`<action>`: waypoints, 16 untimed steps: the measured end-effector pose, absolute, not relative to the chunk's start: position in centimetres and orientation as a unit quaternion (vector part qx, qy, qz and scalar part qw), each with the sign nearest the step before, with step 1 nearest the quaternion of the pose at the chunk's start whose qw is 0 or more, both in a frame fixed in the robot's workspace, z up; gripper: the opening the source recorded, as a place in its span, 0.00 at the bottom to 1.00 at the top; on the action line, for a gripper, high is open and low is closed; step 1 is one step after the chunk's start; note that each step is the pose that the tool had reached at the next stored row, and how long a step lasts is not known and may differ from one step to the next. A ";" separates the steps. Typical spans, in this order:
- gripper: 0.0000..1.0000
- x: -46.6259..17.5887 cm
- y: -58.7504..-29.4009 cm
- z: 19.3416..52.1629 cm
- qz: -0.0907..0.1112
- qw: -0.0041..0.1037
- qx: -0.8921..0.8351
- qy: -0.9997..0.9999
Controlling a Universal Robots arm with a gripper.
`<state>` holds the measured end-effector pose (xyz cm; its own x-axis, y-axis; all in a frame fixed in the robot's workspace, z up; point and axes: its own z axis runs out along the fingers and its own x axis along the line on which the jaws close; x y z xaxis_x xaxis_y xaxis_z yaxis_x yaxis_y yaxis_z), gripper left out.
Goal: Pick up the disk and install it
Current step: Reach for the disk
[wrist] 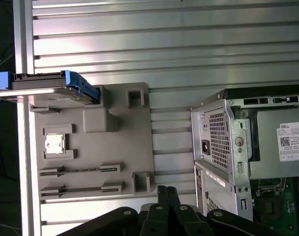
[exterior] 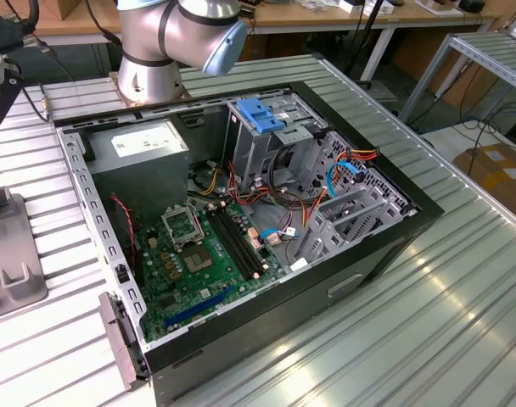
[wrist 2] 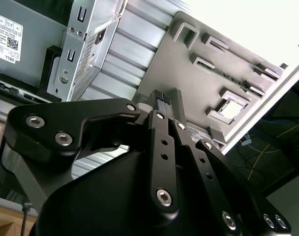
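The disk [wrist: 46,88], a slim grey drive in a bright blue frame, rests in a slot at one corner of a grey holder plate [wrist: 120,142] in the first wrist view. My gripper [wrist: 167,191] hovers over the plate's opposite edge, well apart from the disk. Its black fingers are pressed together with nothing between them, which the second wrist view also shows at my gripper [wrist 2: 165,98]. The same holder plate [exterior: 16,271] lies at the exterior view's left, beside the open computer case [exterior: 385,254].
The case lies open on the ribbed metal table [exterior: 428,339], showing a green motherboard [exterior: 207,254], a power supply [exterior: 143,148] and a metal drive cage [exterior: 258,157] topped by a broad blue bracket [exterior: 262,114]. The arm's base [exterior: 152,68] stands behind the case.
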<state>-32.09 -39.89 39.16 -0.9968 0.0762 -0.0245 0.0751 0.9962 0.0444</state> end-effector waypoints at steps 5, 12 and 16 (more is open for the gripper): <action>0.10 -32.5 -39.9 39.1 0.022 0.013 0.038 0.999; 0.10 -32.9 -39.9 39.1 0.022 0.013 0.038 0.999; 0.10 -33.2 -39.9 39.1 0.022 0.013 0.038 0.999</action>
